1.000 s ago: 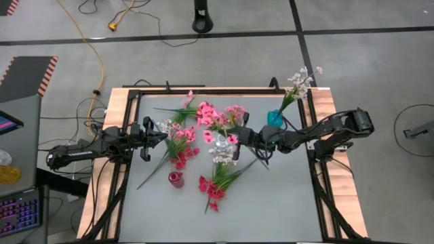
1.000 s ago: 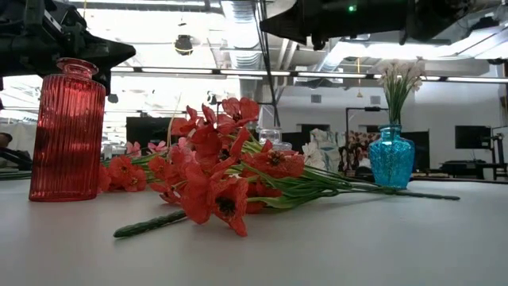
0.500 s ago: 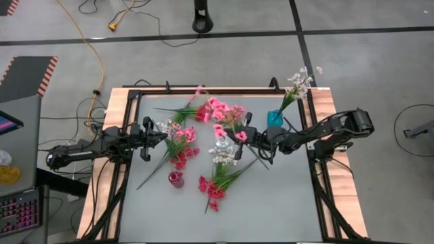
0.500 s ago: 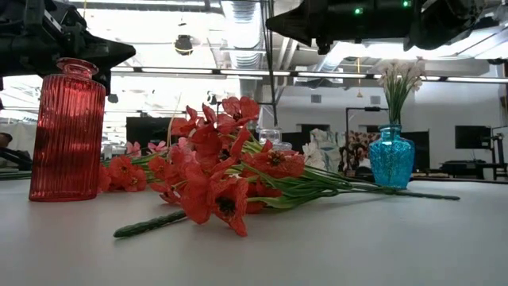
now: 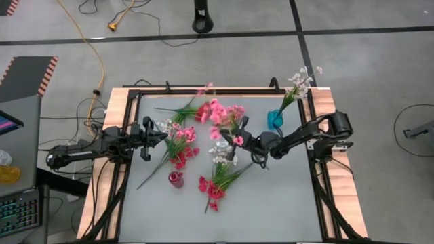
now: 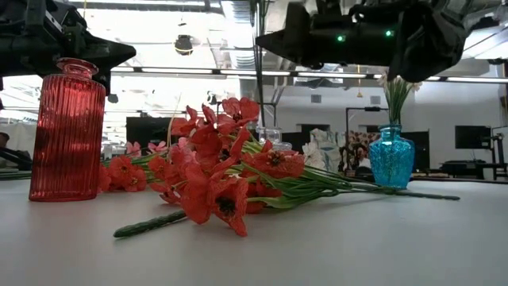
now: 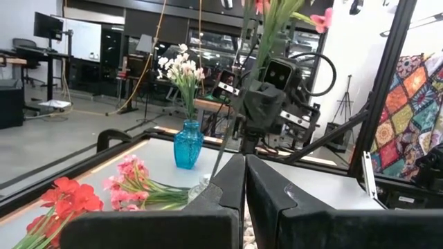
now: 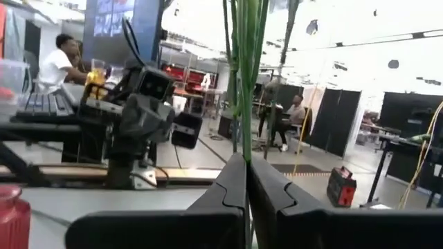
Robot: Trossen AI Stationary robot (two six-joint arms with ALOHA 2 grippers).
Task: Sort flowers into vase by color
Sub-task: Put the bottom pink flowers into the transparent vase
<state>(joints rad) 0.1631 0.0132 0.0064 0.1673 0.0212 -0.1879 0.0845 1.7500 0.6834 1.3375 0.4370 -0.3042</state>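
Observation:
My right gripper (image 5: pixel 235 141) hovers over the table's middle, shut on a pink-blossomed sprig (image 5: pixel 220 115) that stands nearly upright beside a clear vase (image 5: pixel 221 146). My left gripper (image 5: pixel 161 135) waits shut over the left side, above a heap of pink and red sprigs (image 5: pixel 180 148) lying on the table. A red vase (image 5: pixel 175 179) stands toward the near edge. A blue vase (image 5: pixel 274 119) at the far right holds white sprigs (image 5: pixel 298 83) by their stems. Red sprigs (image 6: pixel 222 179) lie flat near the red vase. My right gripper pinches the pink sprig's green stems (image 8: pixel 246 128) between its two fingers, which come level from the table's right and lie across the stems. The sprig stands about upright, blossoms above the fingers. Its lower stem (image 7: pixel 223 149) hangs toward the clear vase; whether it touches, I cannot tell.
Another green-and-pink sprig (image 5: pixel 183 108) lies near the far edge. The table has a raised black frame (image 5: pixel 203 91) with wooden side strips. Bare grey surface lies toward the near right (image 5: pixel 278 203). People sit in the room beyond the table (image 8: pixel 59 62).
My right gripper has come down a little, staying shut. The pink sprig has tipped more upright, its blossoms gathering over the fingers and shifting toward the far edge.

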